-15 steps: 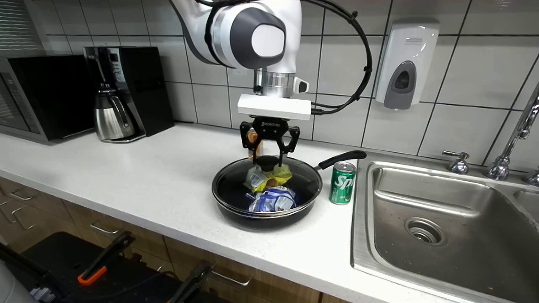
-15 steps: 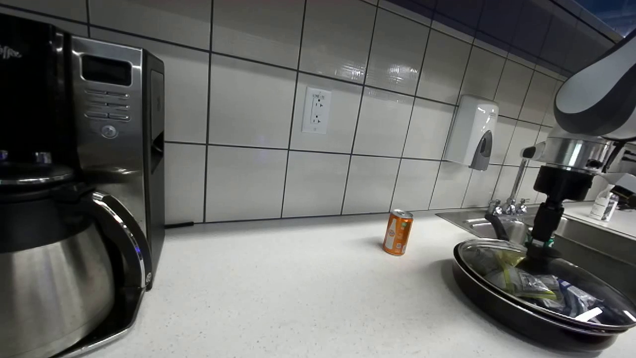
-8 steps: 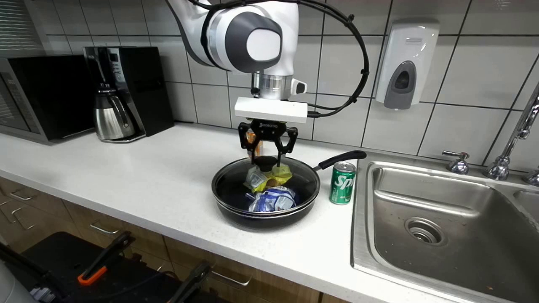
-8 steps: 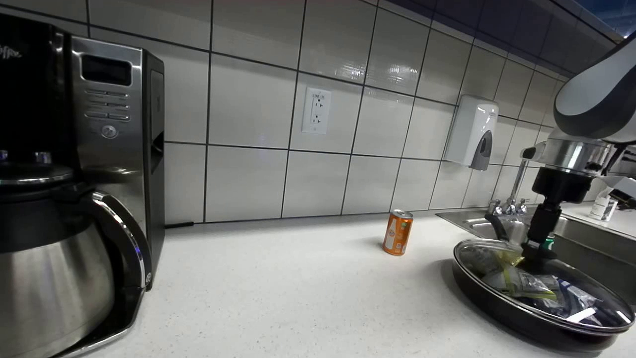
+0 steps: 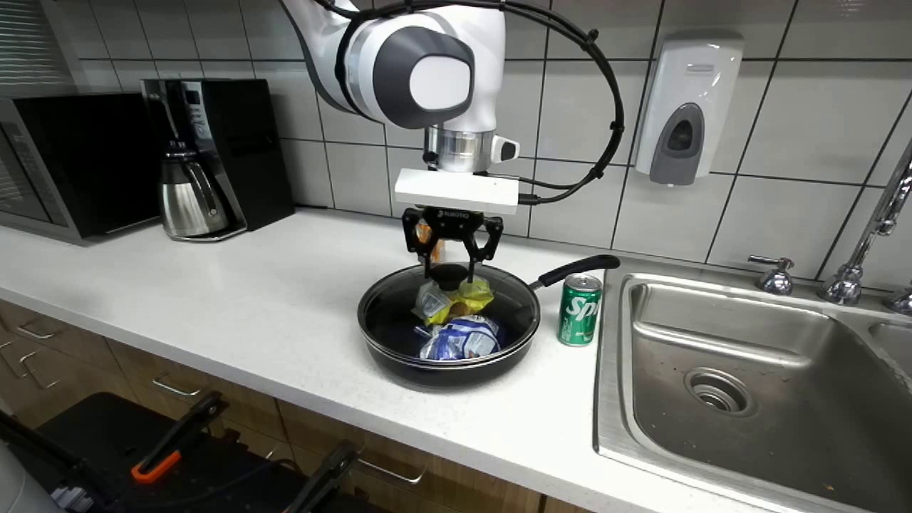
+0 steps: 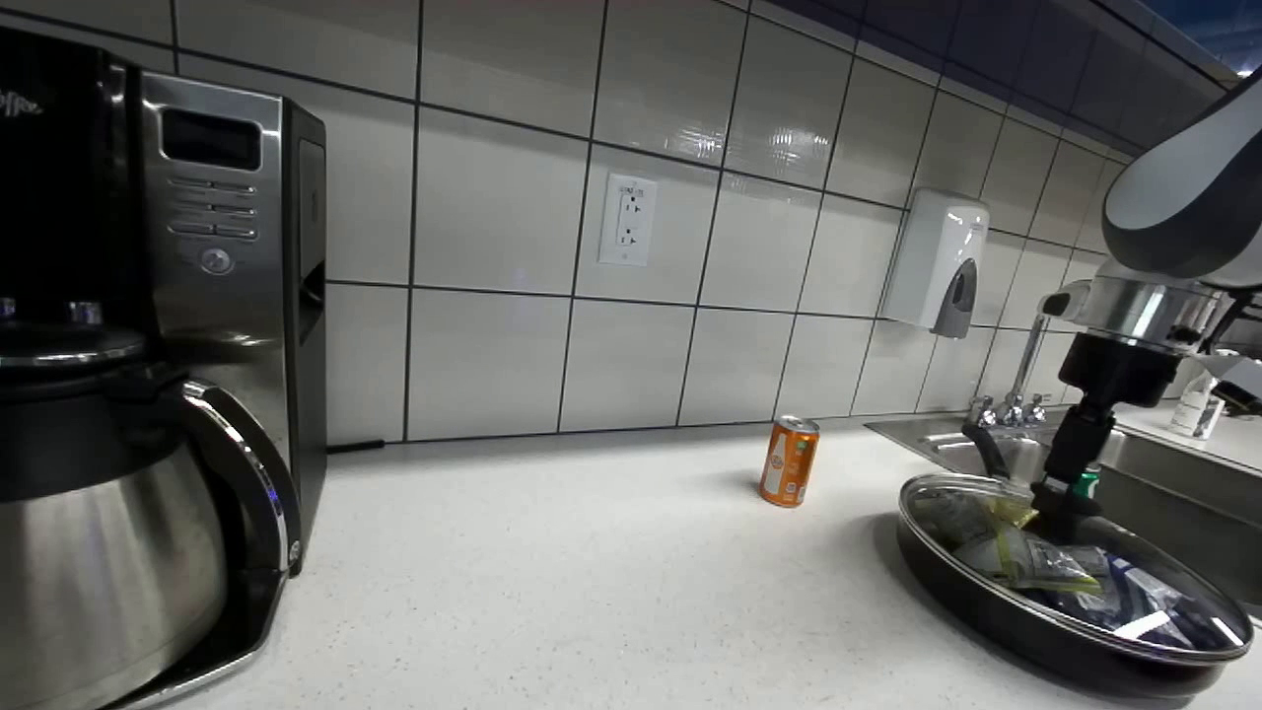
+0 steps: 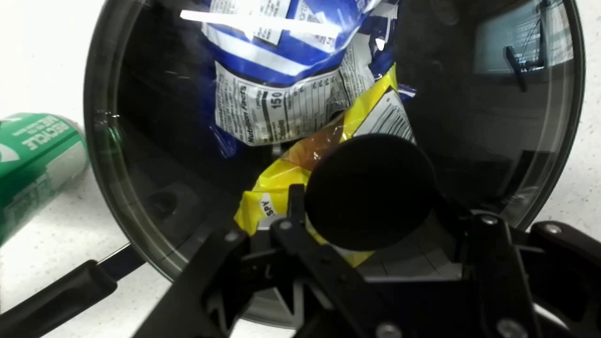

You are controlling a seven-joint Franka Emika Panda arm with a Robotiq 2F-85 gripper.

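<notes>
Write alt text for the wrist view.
Black robotic fingers straddle the round knob of a glass lid. Beneath it lie a blue packet and a yellow packet; a green can and pan handle show at left.

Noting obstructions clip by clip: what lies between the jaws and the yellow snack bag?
The glass lid, with its black knob between the jaws; the yellow snack bag shows through the glass. Visible in the wrist view and both exterior views.
</notes>
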